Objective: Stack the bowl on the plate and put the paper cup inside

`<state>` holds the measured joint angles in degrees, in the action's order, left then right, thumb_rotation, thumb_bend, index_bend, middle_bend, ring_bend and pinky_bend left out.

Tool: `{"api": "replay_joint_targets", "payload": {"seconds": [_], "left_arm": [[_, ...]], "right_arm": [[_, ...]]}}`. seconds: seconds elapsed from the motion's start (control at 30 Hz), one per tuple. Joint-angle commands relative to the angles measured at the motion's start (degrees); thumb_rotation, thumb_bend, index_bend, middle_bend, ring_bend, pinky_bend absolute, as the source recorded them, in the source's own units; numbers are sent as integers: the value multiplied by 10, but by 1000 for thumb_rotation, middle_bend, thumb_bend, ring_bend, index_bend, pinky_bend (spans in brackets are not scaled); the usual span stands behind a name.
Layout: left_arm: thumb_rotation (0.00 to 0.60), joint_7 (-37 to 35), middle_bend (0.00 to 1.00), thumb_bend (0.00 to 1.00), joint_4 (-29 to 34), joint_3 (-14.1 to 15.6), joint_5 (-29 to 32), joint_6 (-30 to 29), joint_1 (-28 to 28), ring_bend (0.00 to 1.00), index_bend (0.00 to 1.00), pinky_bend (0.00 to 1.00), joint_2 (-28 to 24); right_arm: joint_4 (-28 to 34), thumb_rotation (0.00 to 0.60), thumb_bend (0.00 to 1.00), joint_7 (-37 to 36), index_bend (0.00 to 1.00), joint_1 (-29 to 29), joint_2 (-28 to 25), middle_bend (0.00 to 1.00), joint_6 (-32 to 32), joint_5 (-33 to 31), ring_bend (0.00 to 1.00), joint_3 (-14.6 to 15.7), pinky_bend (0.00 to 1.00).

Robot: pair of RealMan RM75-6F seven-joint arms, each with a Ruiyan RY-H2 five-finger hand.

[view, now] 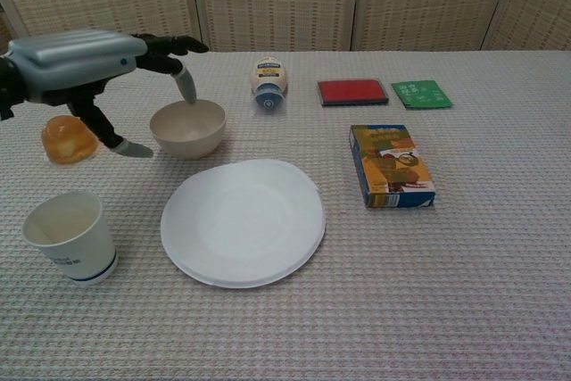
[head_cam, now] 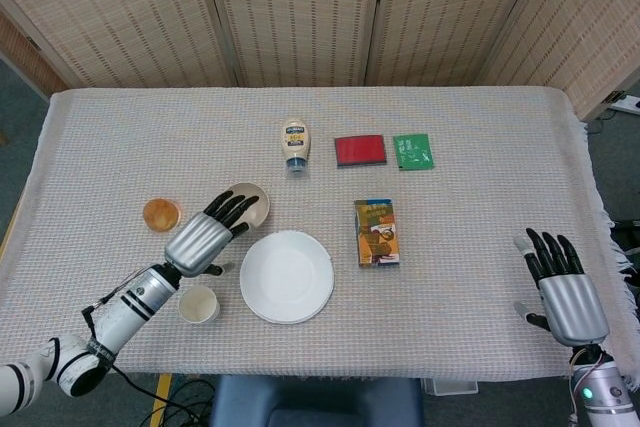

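Observation:
A beige bowl (head_cam: 249, 201) (view: 189, 128) stands upright on the cloth just behind the white plate (head_cam: 287, 276) (view: 243, 221). The paper cup (head_cam: 198, 303) (view: 70, 236) stands left of the plate near the front edge. My left hand (head_cam: 204, 234) (view: 89, 60) hovers open above the bowl's left side, fingers spread and reaching over its rim, holding nothing. My right hand (head_cam: 560, 287) hangs open at the table's front right corner, far from everything; the chest view does not show it.
An orange jelly cup (head_cam: 161, 214) (view: 69, 139) sits left of the bowl. Behind lie a mayonnaise bottle (head_cam: 295, 143), a red pad (head_cam: 359, 149) and a green packet (head_cam: 412, 151). A snack box (head_cam: 376, 232) lies right of the plate.

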<state>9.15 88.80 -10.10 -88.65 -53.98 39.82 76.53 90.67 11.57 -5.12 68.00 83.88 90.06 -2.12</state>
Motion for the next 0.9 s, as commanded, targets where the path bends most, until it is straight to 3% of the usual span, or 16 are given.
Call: {"api": "replay_joint_targets", "payload": {"seconds": [0.03, 0.47, 0.9], "left_arm": [[600, 5, 0, 201, -25, -4, 10, 18, 21, 0, 364, 56, 17], [600, -96, 0, 204, -171, 10, 14, 65, 81, 0, 384, 56, 81], [600, -212, 0, 293, -308, 44, -16, 73, 121, 0, 443, 57, 134]], "right_arm": [[0, 600, 128, -3, 75, -3, -2, 0, -6, -5, 0, -1, 0], [-2, 600, 128, 6, 75, -11, 0, 0, -22, -30, 0, -9, 0], [-6, 600, 128, 20, 75, -21, 5, 0, -40, -56, 0, -16, 0]]}}
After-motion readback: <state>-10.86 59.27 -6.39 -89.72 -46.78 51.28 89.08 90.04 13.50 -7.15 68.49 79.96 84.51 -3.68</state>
